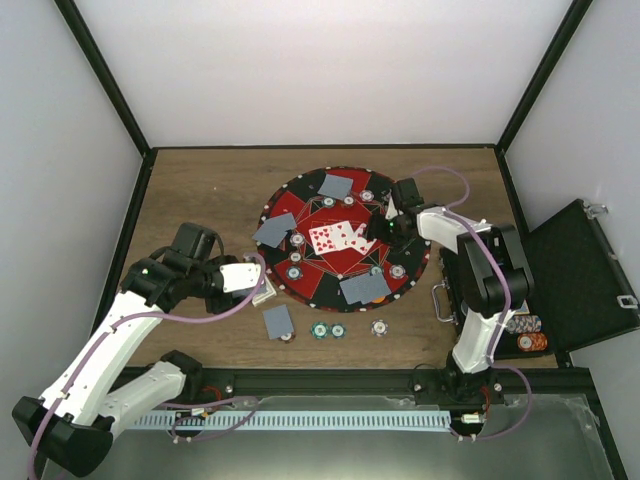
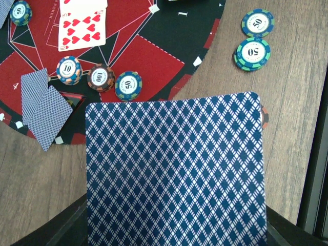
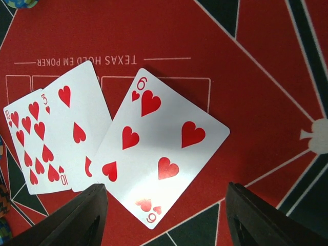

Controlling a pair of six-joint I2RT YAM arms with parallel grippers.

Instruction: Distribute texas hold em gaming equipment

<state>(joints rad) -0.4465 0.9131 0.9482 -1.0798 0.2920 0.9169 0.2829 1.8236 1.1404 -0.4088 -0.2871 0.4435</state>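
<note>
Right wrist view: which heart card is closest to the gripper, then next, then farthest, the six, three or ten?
1. White six of hearts playing card, centred right before the open right gripper.
2. White three of hearts card, just left.
3. White ten of hearts card, far left.

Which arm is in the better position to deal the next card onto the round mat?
Probably the left. The left gripper is shut on a face-down card near the mat edge. The right gripper hangs open over the six of hearts at the mat's middle and holds nothing.
</note>
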